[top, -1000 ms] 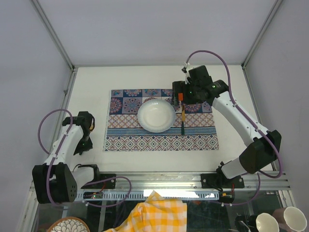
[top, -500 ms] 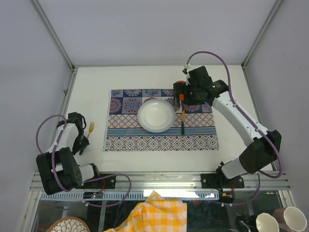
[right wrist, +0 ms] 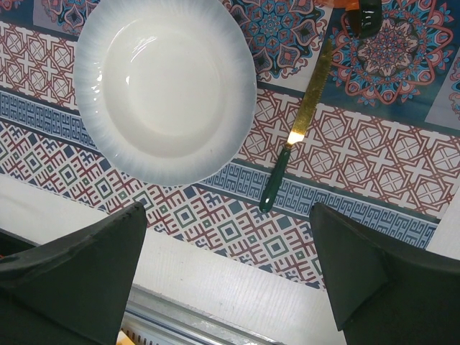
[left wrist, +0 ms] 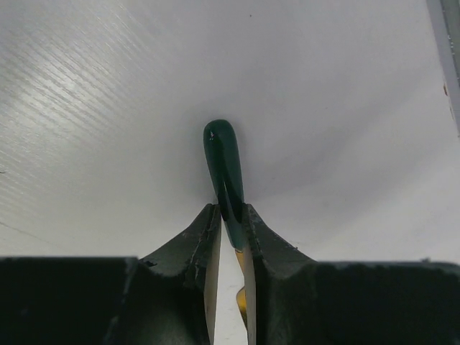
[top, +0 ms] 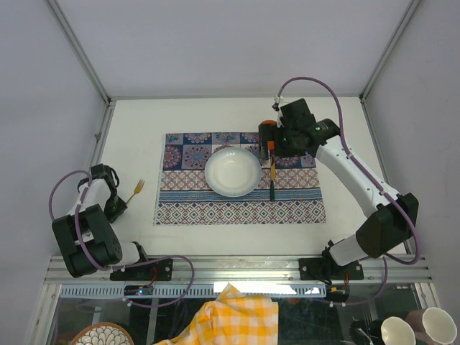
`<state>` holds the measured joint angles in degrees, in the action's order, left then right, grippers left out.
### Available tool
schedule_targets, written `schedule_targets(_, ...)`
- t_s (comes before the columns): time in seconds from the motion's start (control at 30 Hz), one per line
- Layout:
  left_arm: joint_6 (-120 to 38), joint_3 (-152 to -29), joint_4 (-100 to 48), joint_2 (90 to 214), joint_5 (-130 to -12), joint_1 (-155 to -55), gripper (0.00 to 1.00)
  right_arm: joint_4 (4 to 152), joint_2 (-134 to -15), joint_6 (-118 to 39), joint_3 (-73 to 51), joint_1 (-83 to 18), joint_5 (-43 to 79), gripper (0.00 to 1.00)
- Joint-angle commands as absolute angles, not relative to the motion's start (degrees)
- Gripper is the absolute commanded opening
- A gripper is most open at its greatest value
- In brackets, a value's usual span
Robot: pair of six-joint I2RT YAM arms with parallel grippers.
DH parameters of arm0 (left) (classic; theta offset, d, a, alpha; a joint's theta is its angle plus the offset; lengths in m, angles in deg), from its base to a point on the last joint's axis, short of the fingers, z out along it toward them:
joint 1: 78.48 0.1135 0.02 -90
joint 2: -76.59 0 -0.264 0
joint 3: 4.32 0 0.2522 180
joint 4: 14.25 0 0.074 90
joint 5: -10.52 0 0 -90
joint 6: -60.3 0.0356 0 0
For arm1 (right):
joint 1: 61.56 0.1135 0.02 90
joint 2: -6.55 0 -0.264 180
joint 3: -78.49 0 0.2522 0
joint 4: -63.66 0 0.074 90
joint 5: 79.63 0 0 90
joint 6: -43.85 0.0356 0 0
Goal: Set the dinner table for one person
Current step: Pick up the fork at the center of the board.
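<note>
My left gripper (left wrist: 230,215) is shut on the dark green handle of a fork (left wrist: 223,162); its gold neck shows between the fingers. In the top view the fork's gold tines (top: 138,185) stick out right of the left gripper (top: 119,204), over the white dinner table (top: 180,115) just left of the placemat. A white plate (top: 232,171) (right wrist: 165,86) sits on the patterned placemat (top: 237,208) (right wrist: 345,158). A gold knife with a green handle (top: 272,176) (right wrist: 295,136) lies right of it. My right gripper (top: 267,144) (right wrist: 230,266) hovers open above them.
A yellow checked cloth (top: 230,316), two cups (top: 424,327) and a patterned bowl (top: 100,336) lie below the table's near frame rail (top: 237,269). White walls and frame posts close in the table on three sides.
My left arm has swung back and to the left, turning so the fork's gold tines now show. The right arm, plate and knife have hardly moved.
</note>
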<state>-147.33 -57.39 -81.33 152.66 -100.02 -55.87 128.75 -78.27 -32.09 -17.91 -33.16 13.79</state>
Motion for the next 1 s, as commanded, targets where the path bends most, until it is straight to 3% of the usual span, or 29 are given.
schedule_targets(0.0,-159.0,-56.0,-77.1,153.1,-97.3,-55.2,0.16,128.1,-78.5,-31.6,-18.7,-32.8,13.6,1.00)
schedule_targets(0.4,-156.4,-58.9,-77.1,149.9,-99.3,-54.8,0.18,127.7,-79.7,-31.0,-18.5,-32.7,14.7,1.00)
schedule_targets(0.47,-156.4,-59.5,-77.7,149.8,-99.9,-54.8,0.22,127.6,-79.9,-30.9,-18.5,-32.6,14.7,1.00)
schedule_targets(0.67,-155.2,-60.7,-77.7,152.5,-101.4,-54.7,0.47,127.8,-80.2,-31.0,-18.5,-32.4,14.6,1.00)
schedule_targets(0.97,-152.9,-58.2,-72.5,156.9,-98.6,-52.8,0.46,128.4,-80.0,-31.0,-18.5,-32.4,13.4,0.99)
